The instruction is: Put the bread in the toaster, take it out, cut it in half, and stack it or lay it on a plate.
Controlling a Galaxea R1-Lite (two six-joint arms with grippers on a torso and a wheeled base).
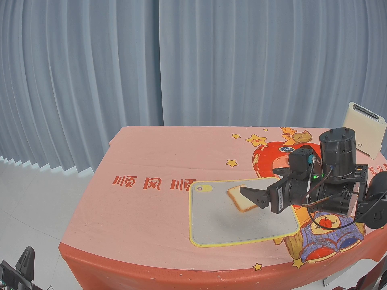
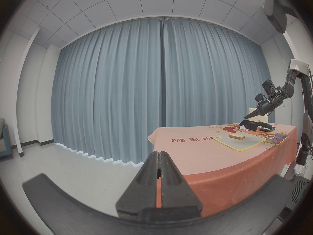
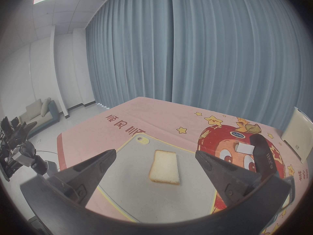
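Note:
A slice of bread [image 1: 240, 200] [image 3: 165, 166] [image 2: 237, 136] lies flat on the grey, yellow-rimmed cutting board [image 1: 225, 228] [image 3: 130, 180] [image 2: 243, 143]. My right gripper [image 1: 258, 180] [image 3: 155, 153] hangs open a little above the board, its fingers [image 3: 94, 168] spread wider than the slice, with nothing between them. The cream toaster [image 1: 365, 129] [image 3: 298, 134] stands at the table's far right corner. My left gripper [image 2: 158, 177] [image 1: 22, 266] is shut and empty, low and off the table's left side.
The table wears a pink cartoon cloth [image 1: 153, 206]. A black oblong object with a white label [image 3: 264, 154] [image 2: 256, 125] lies right of the board, toward the toaster. Grey curtains hang behind the table. Bare cloth spreads left of the board.

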